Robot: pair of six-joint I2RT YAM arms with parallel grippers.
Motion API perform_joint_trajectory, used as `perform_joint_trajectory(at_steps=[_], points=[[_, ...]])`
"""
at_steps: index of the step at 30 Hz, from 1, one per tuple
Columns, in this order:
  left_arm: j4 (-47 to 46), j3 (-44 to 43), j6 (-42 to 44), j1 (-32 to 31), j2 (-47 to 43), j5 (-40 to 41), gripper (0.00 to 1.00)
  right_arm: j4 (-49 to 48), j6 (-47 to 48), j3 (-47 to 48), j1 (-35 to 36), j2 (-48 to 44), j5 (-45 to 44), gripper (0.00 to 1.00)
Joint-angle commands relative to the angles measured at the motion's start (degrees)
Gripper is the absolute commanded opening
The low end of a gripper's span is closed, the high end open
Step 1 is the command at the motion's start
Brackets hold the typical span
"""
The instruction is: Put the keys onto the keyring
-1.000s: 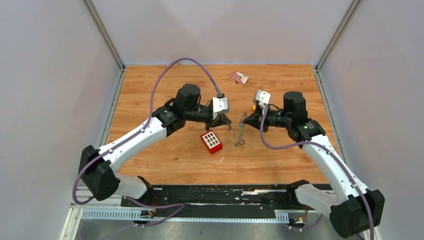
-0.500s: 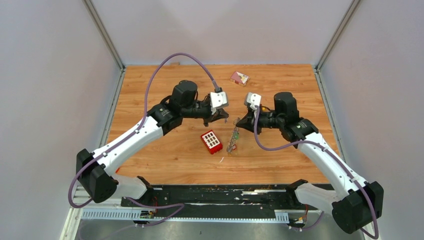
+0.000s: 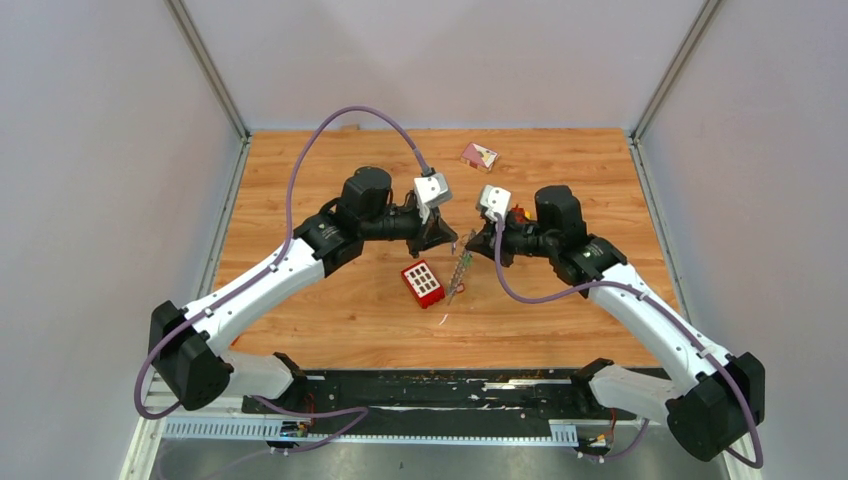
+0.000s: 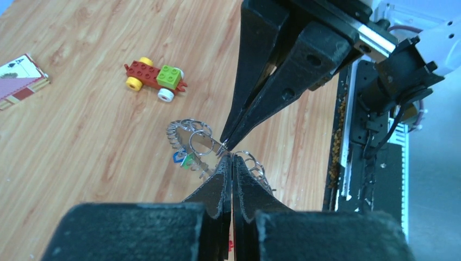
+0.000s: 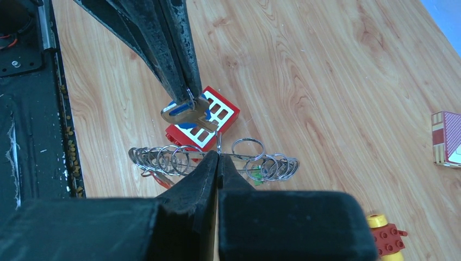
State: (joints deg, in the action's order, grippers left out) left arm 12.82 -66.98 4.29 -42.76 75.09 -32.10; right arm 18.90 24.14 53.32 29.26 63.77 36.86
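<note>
Keyring (image 5: 174, 159), right fingers (image 5: 185, 190); key (image 5: 182, 113), left fingers (image 5: 163, 49)

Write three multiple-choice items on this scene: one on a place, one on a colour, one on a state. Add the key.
1. Where is the red brick? A) on the toy car B) beside the keyring C) in a pincer
2. What colour is the tag on the key in the left pincer? A) blue B) yellow C) green
3. The right pincer is: A) wide open B) shut on the brick C) shut on the keyring

B: the top view shows it by the ring.
A: the right wrist view shows a blue tag.
C: its tips pinch the ring's wire.
</note>
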Motion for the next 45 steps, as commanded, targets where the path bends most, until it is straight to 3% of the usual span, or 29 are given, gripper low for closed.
perform_joint_trajectory(at_steps=[1, 45], points=[[-3.33, 0.46, -6.37, -0.06, -0.69, -0.39, 0.00, -4.68, 1.32, 3.01, 1.56, -0.87, -2.58, 0.00], [-3.27, -0.61, -7.49, 0.66, 2.97, 2.30, 0.00, -4.50, 4.82, 0.82, 4.17, -3.68, -4.23, 0.00]])
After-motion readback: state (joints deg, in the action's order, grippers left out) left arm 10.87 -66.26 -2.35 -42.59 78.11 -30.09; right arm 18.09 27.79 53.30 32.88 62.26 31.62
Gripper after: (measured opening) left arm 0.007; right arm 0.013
